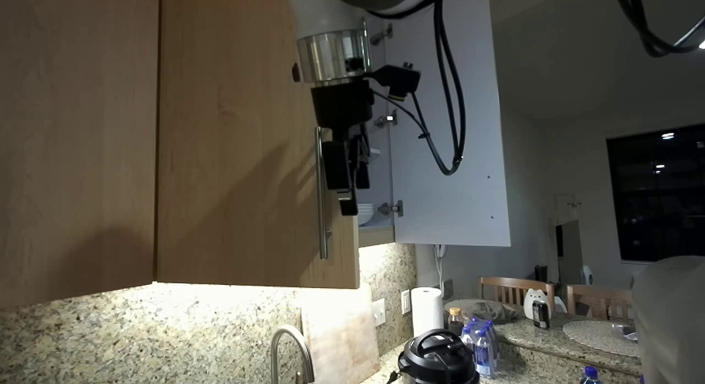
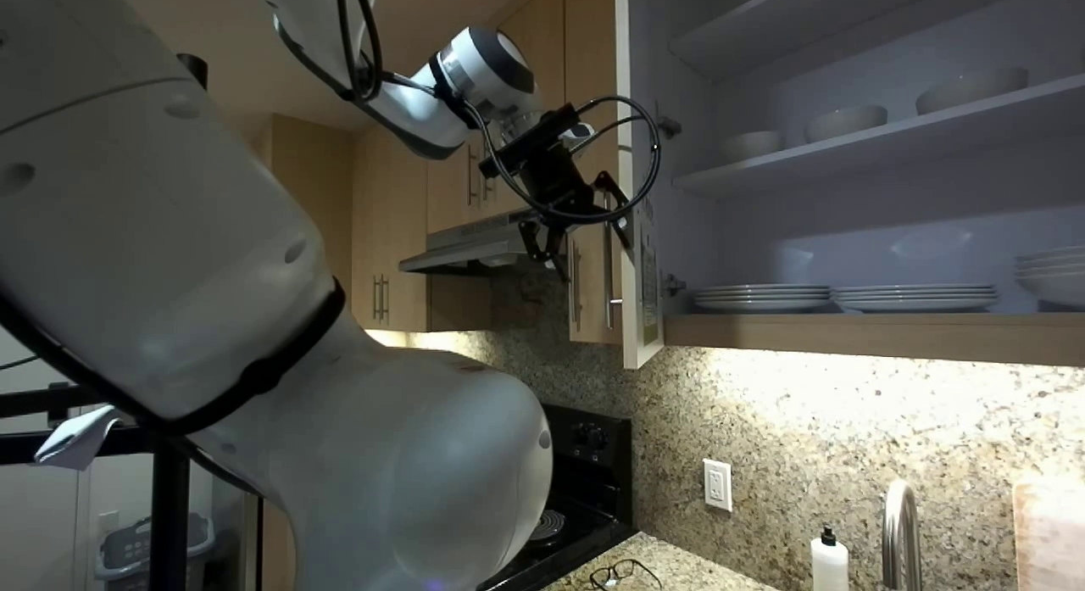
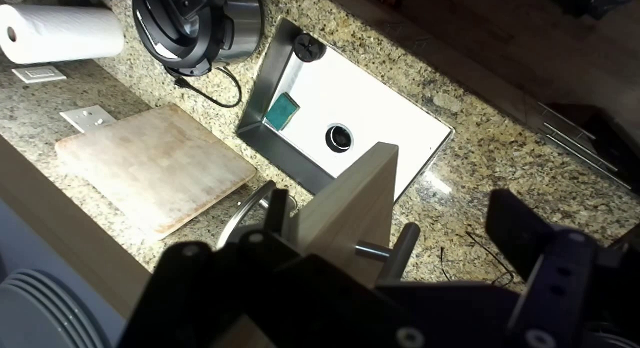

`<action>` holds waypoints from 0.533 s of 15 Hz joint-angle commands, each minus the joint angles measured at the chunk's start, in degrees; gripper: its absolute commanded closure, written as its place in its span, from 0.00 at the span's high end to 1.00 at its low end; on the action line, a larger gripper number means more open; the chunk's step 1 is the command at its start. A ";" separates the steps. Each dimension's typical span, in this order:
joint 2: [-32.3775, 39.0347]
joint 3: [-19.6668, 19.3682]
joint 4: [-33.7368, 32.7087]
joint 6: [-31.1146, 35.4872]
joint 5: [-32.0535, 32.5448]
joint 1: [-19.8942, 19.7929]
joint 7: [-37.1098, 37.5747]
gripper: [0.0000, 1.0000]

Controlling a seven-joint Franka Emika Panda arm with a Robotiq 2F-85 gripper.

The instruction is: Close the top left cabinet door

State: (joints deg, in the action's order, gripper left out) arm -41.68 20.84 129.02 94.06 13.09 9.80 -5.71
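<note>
The top left cabinet door (image 1: pixel 237 152) stands open, left of centre in an exterior view. The step in hand seems to be placing the tool (image 3: pixel 390 203): it is spread, its fingers (image 3: pixel 517 228) either side of the door's edge and bar handle (image 3: pixel 402 250), low centre in the wrist view, contact unclear. Next probably calls for pressing the handle side toward the cabinet frame (image 2: pixel 848 330).
</note>
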 commanded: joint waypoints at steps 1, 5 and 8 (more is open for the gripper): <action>6.40 -7.03 -6.51 -1.01 -0.04 -1.62 0.22 1.00; 11.09 -12.87 -13.31 -0.13 -3.34 -3.25 2.88 1.00; 12.50 -14.18 -15.43 2.12 -5.88 -3.35 5.48 1.00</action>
State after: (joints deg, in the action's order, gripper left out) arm -31.30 6.40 116.38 95.00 10.00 6.75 -4.27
